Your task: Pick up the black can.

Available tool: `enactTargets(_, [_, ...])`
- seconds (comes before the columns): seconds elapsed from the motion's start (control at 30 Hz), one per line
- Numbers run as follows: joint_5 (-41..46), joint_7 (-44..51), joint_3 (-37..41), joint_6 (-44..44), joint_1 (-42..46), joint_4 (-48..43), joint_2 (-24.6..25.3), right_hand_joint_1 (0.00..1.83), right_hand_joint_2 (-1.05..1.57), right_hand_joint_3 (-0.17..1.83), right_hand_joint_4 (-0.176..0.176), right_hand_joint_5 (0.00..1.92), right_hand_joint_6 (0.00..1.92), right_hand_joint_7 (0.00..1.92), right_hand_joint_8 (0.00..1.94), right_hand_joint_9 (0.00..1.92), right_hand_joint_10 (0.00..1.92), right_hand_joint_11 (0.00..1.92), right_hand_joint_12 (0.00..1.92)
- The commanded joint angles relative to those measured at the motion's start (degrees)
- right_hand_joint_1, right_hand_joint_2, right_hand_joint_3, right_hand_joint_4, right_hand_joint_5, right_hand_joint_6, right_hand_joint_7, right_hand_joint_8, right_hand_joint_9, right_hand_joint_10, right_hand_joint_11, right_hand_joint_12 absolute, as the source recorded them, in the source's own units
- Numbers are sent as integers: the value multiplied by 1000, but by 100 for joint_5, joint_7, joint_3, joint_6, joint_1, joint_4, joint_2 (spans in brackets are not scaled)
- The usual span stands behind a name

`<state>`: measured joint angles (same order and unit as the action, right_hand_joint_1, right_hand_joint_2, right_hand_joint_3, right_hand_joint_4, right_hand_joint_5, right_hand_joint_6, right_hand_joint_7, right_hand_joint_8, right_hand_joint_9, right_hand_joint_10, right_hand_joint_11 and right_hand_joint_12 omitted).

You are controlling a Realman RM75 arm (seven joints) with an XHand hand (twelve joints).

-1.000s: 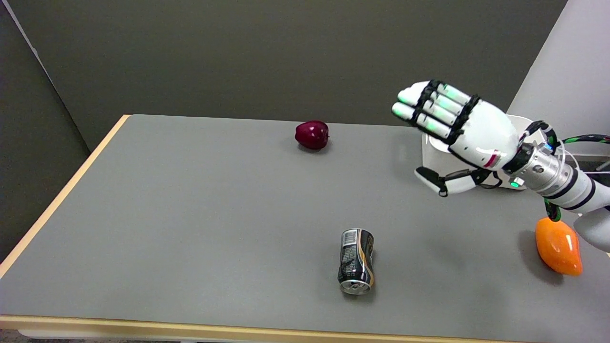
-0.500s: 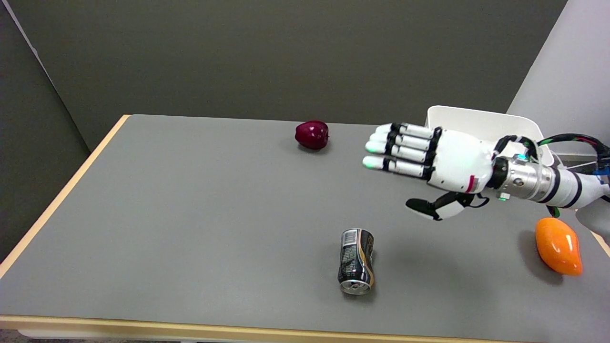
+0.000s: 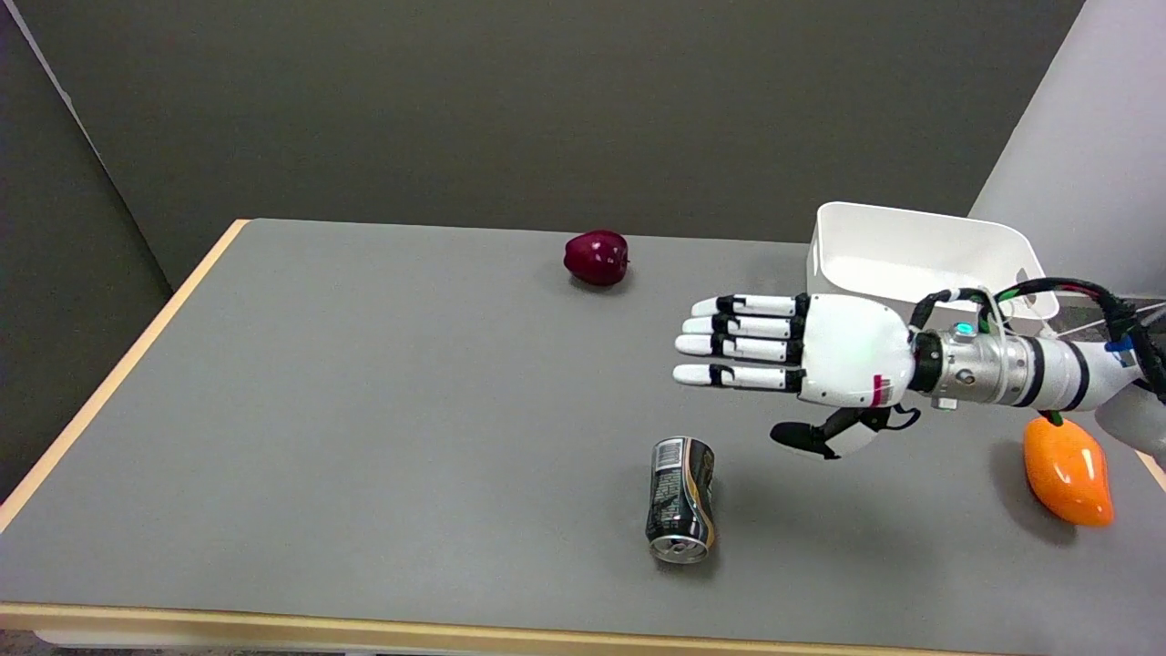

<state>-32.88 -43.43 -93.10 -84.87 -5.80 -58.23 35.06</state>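
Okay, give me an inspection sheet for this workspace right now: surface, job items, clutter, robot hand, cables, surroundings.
Surface: grey table with a light wood edge; no spills seen.
Job's things: black can lies on its side near the front edge, its top end facing the camera, untouched.
Clutter: dark red apple at the far side; orange fruit-shaped object at the right edge; white bin at the far right.
Robot hand: right robot hand is in the air beyond and right of the can, fingers straight and apart, holding nothing.
Cables: black and green cables loop along the wrist, clear of the table items.
Surroundings: dark wall panels behind; a pale wall at the right.
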Motion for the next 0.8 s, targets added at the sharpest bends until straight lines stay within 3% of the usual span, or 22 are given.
enactTargets(0.03, [-263,-10,-209,350,201,-89,283,741,575,925,26,-1,-1,-1,2,4,377,-1,608])
enactTargets(0.8, [-369,54,-227,310,372,-298,898,751,586,955,11,-1,-1,-1,46,1,437,-1,653])
